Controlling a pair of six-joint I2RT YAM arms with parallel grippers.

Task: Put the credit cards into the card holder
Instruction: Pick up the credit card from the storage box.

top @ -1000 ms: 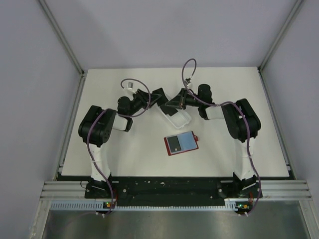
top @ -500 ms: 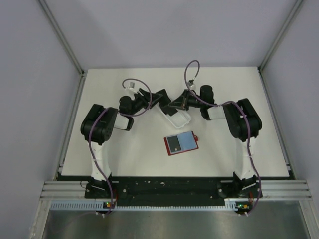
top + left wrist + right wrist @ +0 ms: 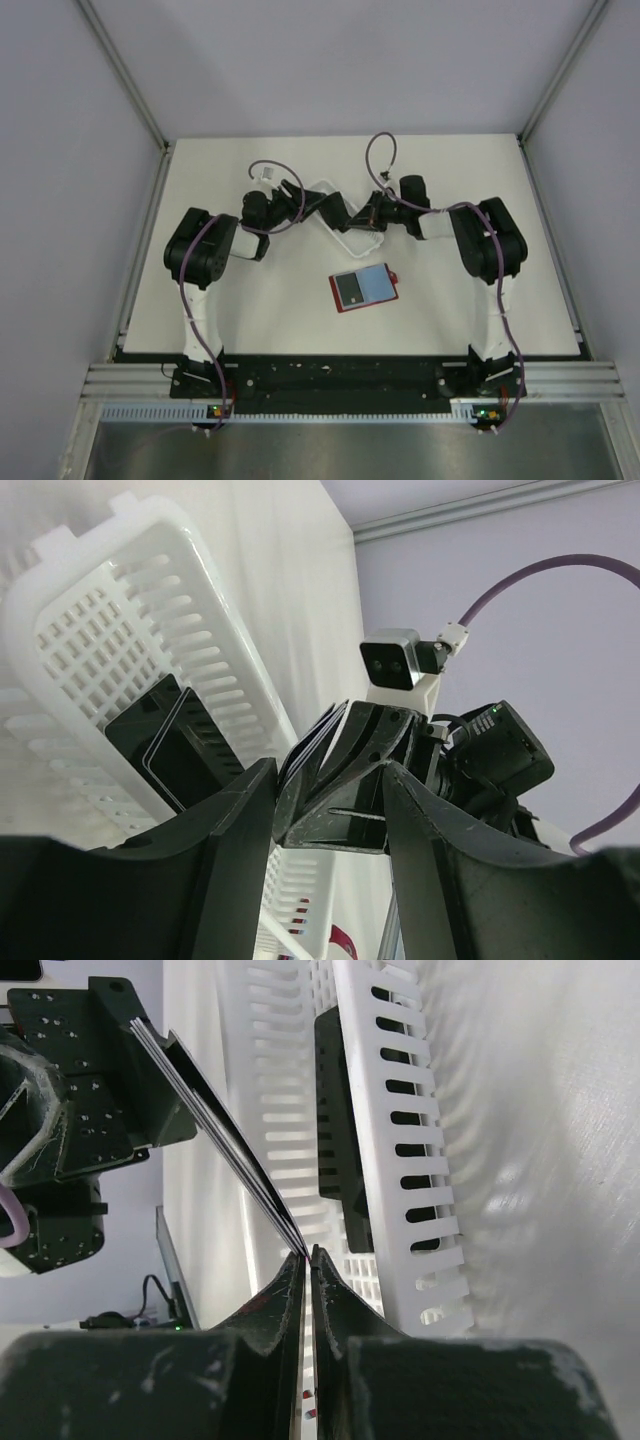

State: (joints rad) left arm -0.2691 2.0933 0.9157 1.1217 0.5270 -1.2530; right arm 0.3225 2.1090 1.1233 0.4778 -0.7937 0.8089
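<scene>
pinching the credit cards (image 3: pixel 222 1138) — right gripper (image 3: pixel 310 1253), over the tray (image 3: pixel 395 1110)

We see a white plastic tray (image 3: pixel 100 650) with slotted walls, at the far middle of the white table (image 3: pixel 200 170). Pale grey walls (image 3: pixel 350 60) and metal rails (image 3: pixel 125 70) surround this table.

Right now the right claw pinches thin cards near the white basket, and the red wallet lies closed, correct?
Not quite: the red wallet lies open, its pale blue inside showing in the top view. The right claw does pinch thin cards near the white basket.
</scene>
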